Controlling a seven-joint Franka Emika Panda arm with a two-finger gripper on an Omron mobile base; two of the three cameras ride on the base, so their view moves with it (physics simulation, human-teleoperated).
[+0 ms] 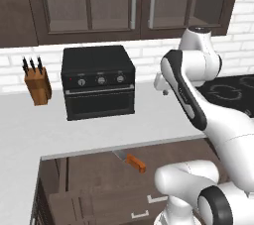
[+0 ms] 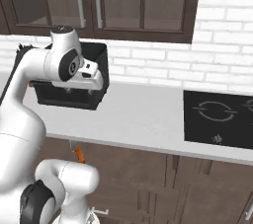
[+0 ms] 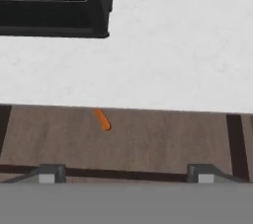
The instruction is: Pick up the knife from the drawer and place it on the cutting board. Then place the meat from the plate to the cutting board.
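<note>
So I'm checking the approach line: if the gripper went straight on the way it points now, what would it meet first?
Probably the open drawer, right of the knife; depth is unclear, so it might meet the counter edge first.

You see the knife (image 1: 131, 160) with orange-brown handle and silver blade in the dark brown drawer (image 1: 99, 189) at lower centre. The counter (image 1: 30, 130) is pale grey, the toaster oven (image 1: 98, 82) black, the wall (image 2: 222, 65) white brick.
</note>
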